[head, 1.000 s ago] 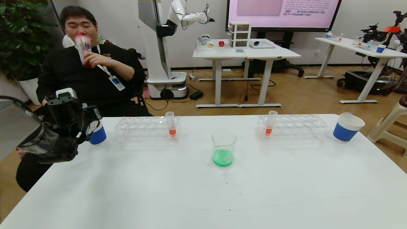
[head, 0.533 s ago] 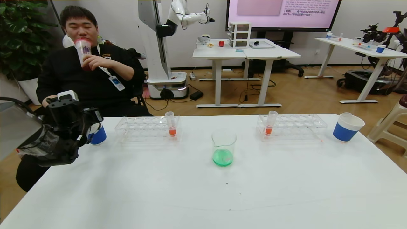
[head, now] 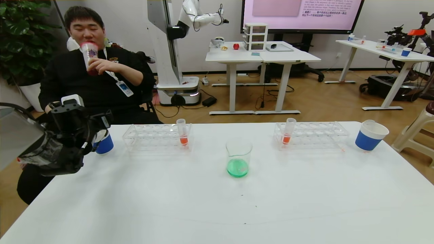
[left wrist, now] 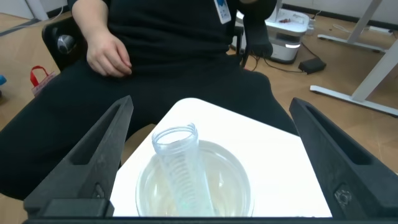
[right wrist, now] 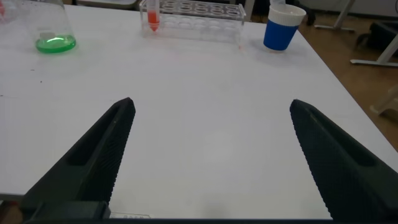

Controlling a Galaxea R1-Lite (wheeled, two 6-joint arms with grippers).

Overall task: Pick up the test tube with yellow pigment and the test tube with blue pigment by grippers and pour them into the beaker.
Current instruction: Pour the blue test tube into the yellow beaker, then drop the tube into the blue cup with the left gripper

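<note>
Green liquid already sits in the beaker [head: 238, 156], mid-table.
Left gripper [left wrist: 211, 158] has risen slightly, jaws wide and empty, over the emptied tube [left wrist: 178, 163] in the far-left-corner cup [left wrist: 194, 186]; pouring looks finished. Right gripper [right wrist: 211, 155] open, empty.

Black left hand [head: 96, 130], white camera block [head: 72, 100], black ridged fingers [left wrist: 93, 158]

wood floor [head: 325, 98], white desks [head: 261, 54], wall screen [head: 301, 13], leafy plant [head: 20, 37]
</note>
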